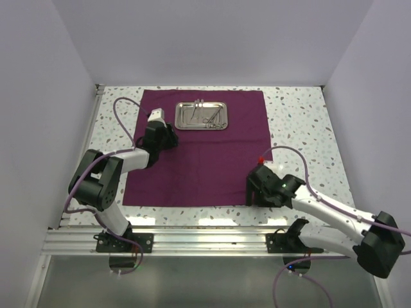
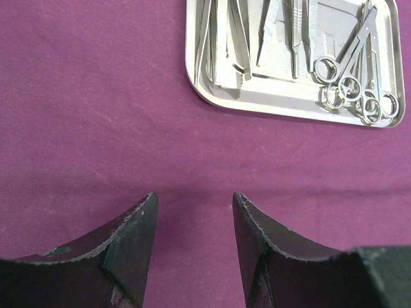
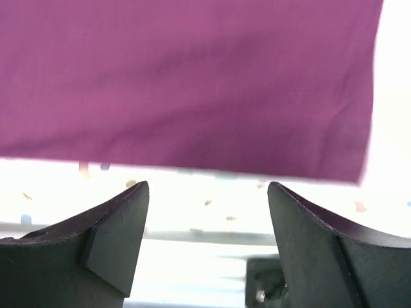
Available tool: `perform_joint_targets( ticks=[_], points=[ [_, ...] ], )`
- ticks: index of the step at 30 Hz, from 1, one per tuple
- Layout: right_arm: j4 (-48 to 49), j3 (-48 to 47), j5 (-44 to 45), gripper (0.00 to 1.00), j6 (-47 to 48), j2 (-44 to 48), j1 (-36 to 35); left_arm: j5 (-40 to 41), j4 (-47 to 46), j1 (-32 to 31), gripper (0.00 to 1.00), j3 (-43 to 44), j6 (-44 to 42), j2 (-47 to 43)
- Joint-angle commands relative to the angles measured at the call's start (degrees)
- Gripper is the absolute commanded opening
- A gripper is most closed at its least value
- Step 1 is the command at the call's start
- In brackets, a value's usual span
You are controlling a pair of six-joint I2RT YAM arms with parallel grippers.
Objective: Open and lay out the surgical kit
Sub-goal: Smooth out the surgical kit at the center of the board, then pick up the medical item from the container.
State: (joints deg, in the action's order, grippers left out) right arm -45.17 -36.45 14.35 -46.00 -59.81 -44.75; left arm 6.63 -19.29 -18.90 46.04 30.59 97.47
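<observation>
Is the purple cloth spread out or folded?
Spread: the cloth lies flat as one square sheet, with the tray on its far part.

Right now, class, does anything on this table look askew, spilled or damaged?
Nothing stands out. The purple cloth lies flat, the steel tray sits square on its far part, and the instruments all lie inside it, overlapping.

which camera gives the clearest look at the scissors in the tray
Left wrist: the scissors lie close and sharp in the steel tray, ring handles visible. Top external shows them only as tiny silver lines. Right wrist shows just the purple cloth, no tray.
</observation>
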Motion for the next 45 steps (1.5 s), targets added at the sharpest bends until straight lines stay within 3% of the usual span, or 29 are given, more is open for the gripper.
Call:
perform_joint_targets(
  ticks=[1,6,11,16,20,22,28,36,40,45],
  points=[
    [-4.9,0.9,-1.8,0.79,-8.7,7.2,-3.9,0.1,-3.3,-0.3,0.54,-0.2,-0.9,-1.0],
    [-10.9,-5.6,5.2,0.78,-11.8,14.6,-8.6,0.3,-2.8,-0.3,0.54,0.4,-0.5,-1.5],
    [0.9,-10.7,13.2,0.82,-4.4,12.6,-8.5,-0.5,-1.5,-0.4,0.56,2.5,-0.5,-2.7],
    [15.6,-18.7,17.4,0.84,7.6,-4.9,-8.5,1.5,4.1,-0.4,0.62,7.5,-1.1,-4.7],
    [15.5,-35.7,18.1,0.84,13.2,-19.8,-8.3,0.5,6.6,-0.4,0.65,14.1,-2.7,-3.5],
    [16.4,-37.3,16.1,0.84,15.1,-23.2,-8.3,-0.1,9.4,-0.4,0.67,20.6,-4.7,0.1],
    [22.7,-28.5,15.1,0.84,15.6,-22.2,-7.6,-3.3,12.6,-0.4,0.67,36.6,-9.9,13.8],
    [20.0,-20.0,19.3,0.84,13.4,-12.6,-7.2,-4.4,19.2,-0.7,0.63,57.7,-12.8,32.8],
    [20.6,-14.1,18.7,0.84,12.3,-6.1,-7.1,-4.1,18.8,-0.9,0.63,59.7,-13.9,37.1],
    [19.0,-13.2,19.7,0.84,13.3,-2.3,-7.1,-3.7,18.9,-1.0,0.62,62.3,-14.6,40.1]
  ],
)
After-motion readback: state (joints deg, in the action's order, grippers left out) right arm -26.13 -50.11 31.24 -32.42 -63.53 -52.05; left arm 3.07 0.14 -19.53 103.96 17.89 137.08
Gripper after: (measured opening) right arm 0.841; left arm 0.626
